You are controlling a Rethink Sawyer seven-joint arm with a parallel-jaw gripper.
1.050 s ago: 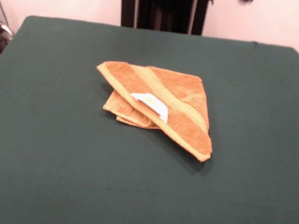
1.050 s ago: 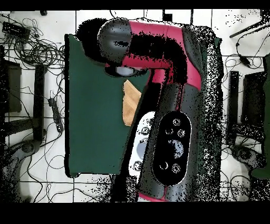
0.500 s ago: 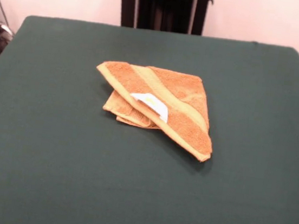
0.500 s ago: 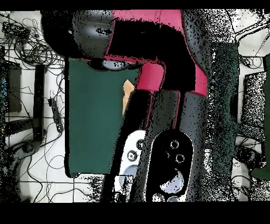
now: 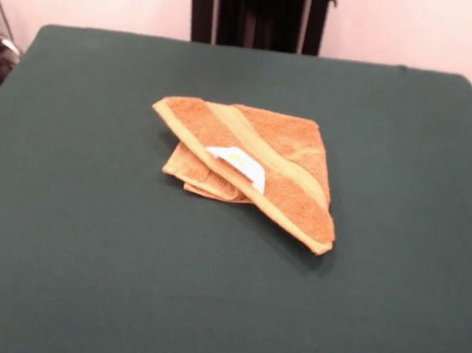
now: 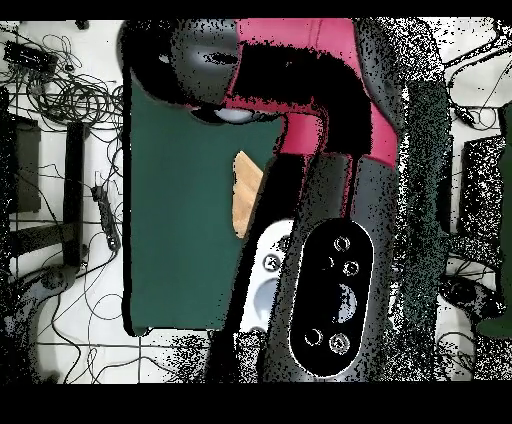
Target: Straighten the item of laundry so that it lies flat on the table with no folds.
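The item of laundry (image 5: 250,165) is an orange-tan towel folded over itself into a rough triangle near the middle of the table (image 5: 80,252). A paler band runs across its top layer and a white label (image 5: 239,161) shows. More folded layers stick out at its lower left. In the overhead view only a thin strip of the towel (image 6: 243,195) shows beside the red and black arm (image 6: 300,100), which covers most of the green table (image 6: 180,220). No gripper shows in either view.
Black pedestal posts (image 5: 256,11) stand beyond the table's far edge. Cables and dark equipment (image 6: 60,150) lie on the floor beside the table in the overhead view.
The towel has not moved. In the overhead view the arm's bulk has shifted over the table, and a little more of the towel strip shows than half a second ago.
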